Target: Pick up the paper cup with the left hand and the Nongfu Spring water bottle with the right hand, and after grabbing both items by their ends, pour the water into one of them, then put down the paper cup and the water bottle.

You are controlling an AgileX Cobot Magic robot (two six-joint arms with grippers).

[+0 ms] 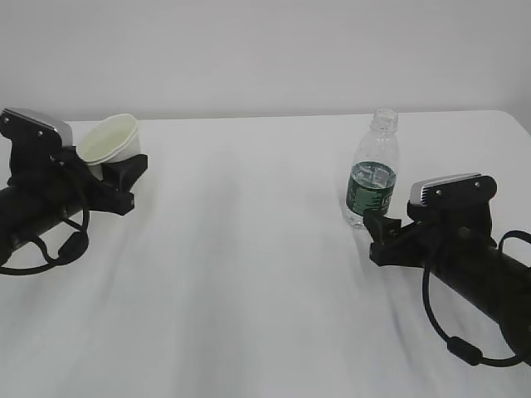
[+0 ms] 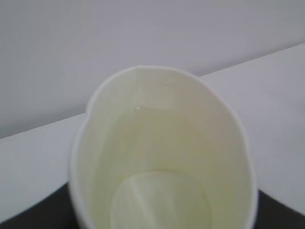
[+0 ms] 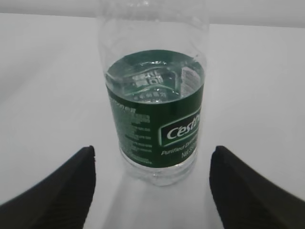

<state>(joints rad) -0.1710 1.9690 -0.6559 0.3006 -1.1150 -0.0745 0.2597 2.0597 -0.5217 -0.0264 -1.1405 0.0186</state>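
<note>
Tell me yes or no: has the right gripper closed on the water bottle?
No. In the right wrist view the right gripper stands open, its fingers well clear of the water bottle on either side.

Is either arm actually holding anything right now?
Left tool grips the tilted paper cup near its base. Right tool holds nothing, open in front of the standing bottle.

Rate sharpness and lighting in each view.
Exterior view: even, soft light, faint shadows, water bottle sharp. Left wrist view: paper cup fills the frame, soft and slightly blurred. Right wrist view: bottle label crisp, right gripper fingers dark, soft-edged.
</note>
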